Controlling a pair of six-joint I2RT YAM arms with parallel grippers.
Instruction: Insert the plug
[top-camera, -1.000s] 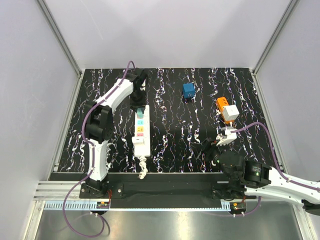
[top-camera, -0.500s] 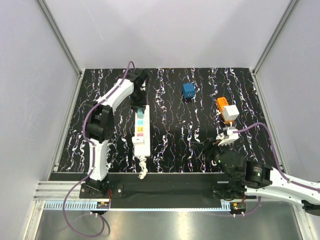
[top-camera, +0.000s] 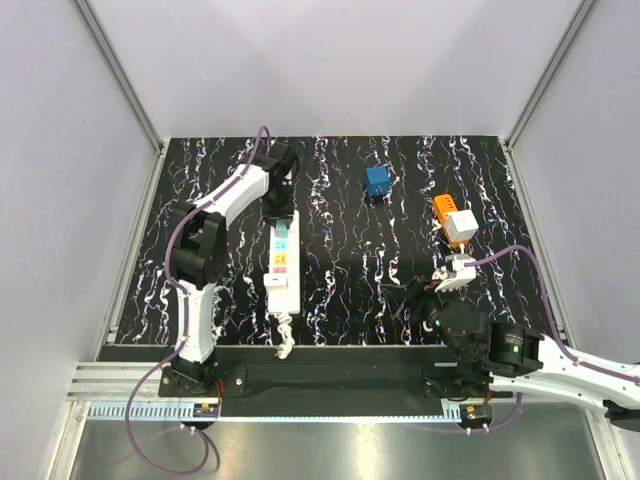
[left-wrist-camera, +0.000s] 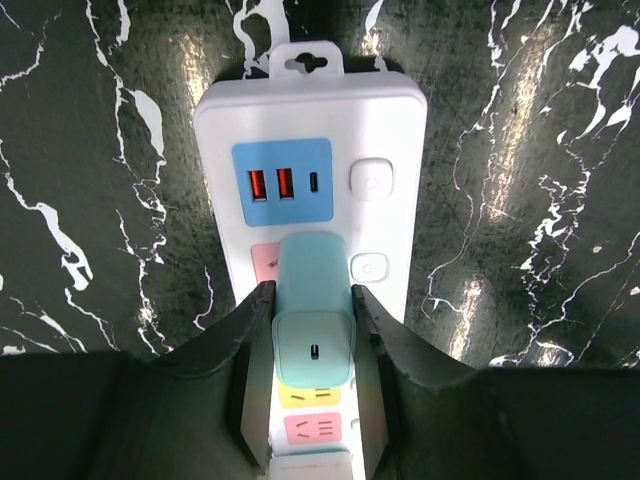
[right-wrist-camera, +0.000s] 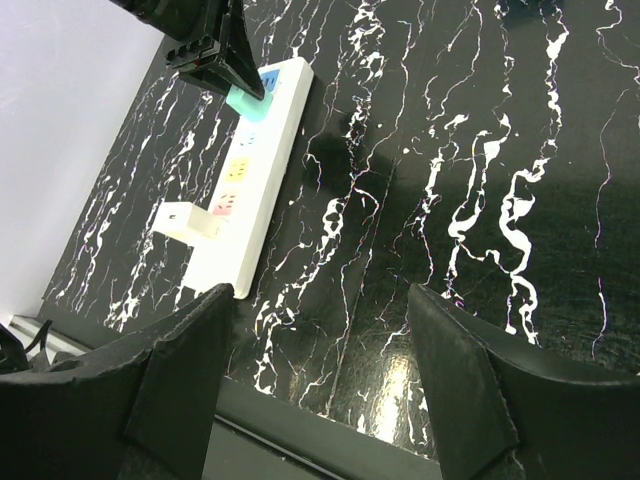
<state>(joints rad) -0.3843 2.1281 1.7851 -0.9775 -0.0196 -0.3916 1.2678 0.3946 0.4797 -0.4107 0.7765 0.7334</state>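
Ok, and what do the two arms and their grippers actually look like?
Both arms share a build: the left arm and right arm have white link shells between bulky black joints, each trailed by a loose purple cable. The left gripper's fingers are matte black, broad and wedge-shaped; the right gripper's fingers match. No markings are legible.

One power strip lies on the counter, carrying two plugs: one mint plug and one white plug. Its blue panel has two orange USB ports and one small oval port (three openings altogether), beside two white buttons. Two loose adapters lie apart: one blue adapter and one orange-and-white adapter. There are two hands: the left hand and the right hand.
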